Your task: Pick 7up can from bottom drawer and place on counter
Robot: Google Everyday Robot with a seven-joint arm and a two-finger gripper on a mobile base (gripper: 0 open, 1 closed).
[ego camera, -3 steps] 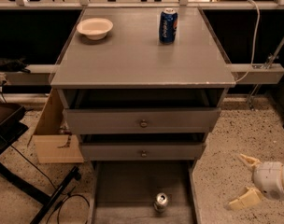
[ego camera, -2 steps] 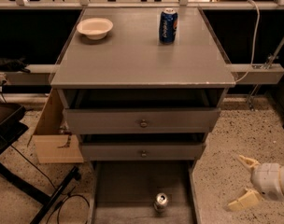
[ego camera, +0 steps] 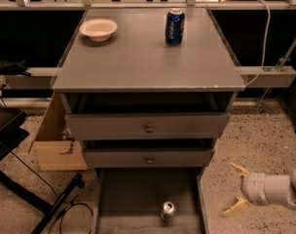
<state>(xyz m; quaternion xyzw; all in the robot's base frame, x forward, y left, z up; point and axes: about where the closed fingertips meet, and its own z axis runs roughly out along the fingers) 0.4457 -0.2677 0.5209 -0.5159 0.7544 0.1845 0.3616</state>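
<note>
I am hovering my gripper (ego camera: 235,189) over the speckled floor, just off the right side of the open bottom drawer (ego camera: 133,194). Its two pale fingers are spreading wide apart, pointing toward the cabinet, and gripping nothing. The 7up can (ego camera: 168,211) is standing upright on the drawer's flat floor near the front, right of centre. From my gripper it is lying to the left in the view and slightly lower, with the drawer's right wall between us. Its long axis is running vertical, so I am judging that I will have to go over that wall and come down around its sides. I am seeing only its shiny metal top, so I am reading no print on it. Up on the counter (ego camera: 148,62) a blue Pepsi can (ego camera: 175,27) is showing its white lettering, beside a pale bowl (ego camera: 98,29).
</note>
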